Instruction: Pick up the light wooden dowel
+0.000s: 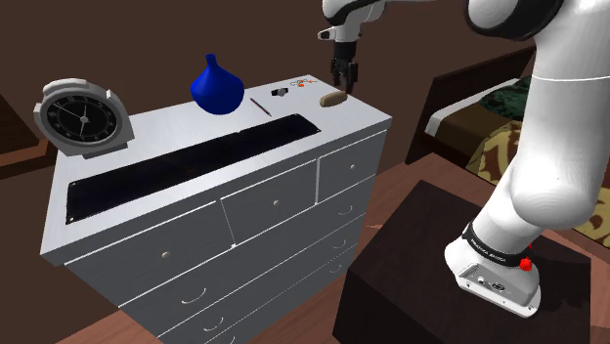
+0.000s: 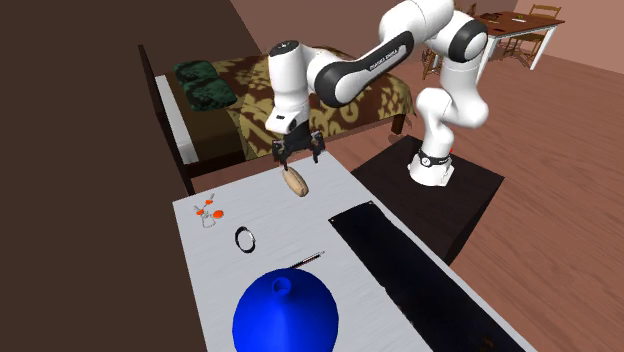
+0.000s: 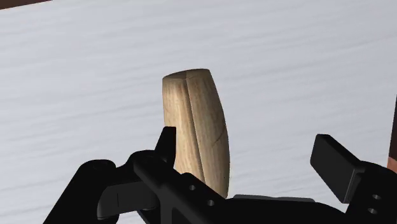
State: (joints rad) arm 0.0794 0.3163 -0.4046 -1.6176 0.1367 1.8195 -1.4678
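Task thing: the dowel is a short, light wooden piece that bulges a little in the middle. It lies flat on the white top of the dresser, near the right end in the shoulder view.
Hand: the hand hangs just above the dowel, fingers wide and clasping nothing. In the wrist view one finger sits close beside the wood and the other stands well apart from it.
Done: the approach looks finished, with the hand over the dowel and the dowel running roughly crosswise to the line of closing.
Left: lower a little more, close on the wood, lift. The hand seems off-centre, so a small sideways shift may help the dowel sit between the fingers instead of being pushed by one.
Edges: the dowel is near the right end, with the dresser's right edge close by. Beyond it comes the drop toward the bed. A nudge could roll the wood that way.
Open room: around the dowel the top is bare. A small orange-dotted item and a black ring lie to the second exterior view's left. The blue vase and the black mat are farther off, so nothing crowds the descent or the lift.
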